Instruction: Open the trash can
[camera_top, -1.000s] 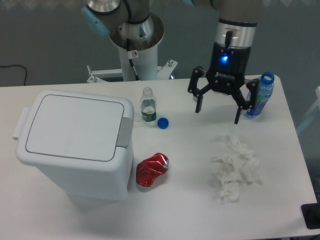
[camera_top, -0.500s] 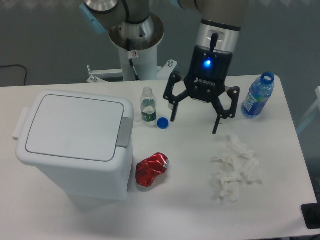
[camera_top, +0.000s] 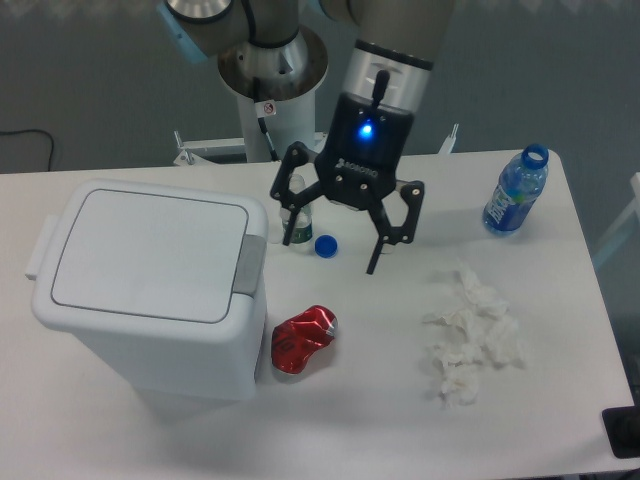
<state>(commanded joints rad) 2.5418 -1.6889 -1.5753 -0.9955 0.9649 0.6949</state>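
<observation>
White table (camera_top: 560, 400) against a grey-blue backdrop, my arm's pedestal base (camera_top: 272, 70) standing behind the far edge. At the left end sits the trash can (camera_top: 150, 290), big white bin, its flat lid (camera_top: 148, 254) down and closed, grey push tab (camera_top: 249, 266) on the lid's right edge, facing the middle of the table. My gripper (camera_top: 333, 256) hangs above the table centre, just right of the bin, fingers spread wide apart with nothing between them, blue light glowing on the gripper body. One fingertip (camera_top: 288, 241) points down right beside a small clear bottle (camera_top: 293, 213) with a green label; the bottle is partly hidden behind that finger, can't tell if they touch. Blue bottle cap (camera_top: 325, 245) lies on the table between my two fingers, seen from this view, below the palm. Crushed red can (camera_top: 302, 339) lies on its side just beside the bin's lower right corner, near but I can't tell if touching. Crumpled white tissue (camera_top: 468, 335) spread out on the right half of the table, well apart from my gripper. Blue water bottle (camera_top: 514, 190), capped, stands upright near the far right edge. Dark object (camera_top: 624, 433) clipped at the bottom right corner, can't tell what it is.
</observation>
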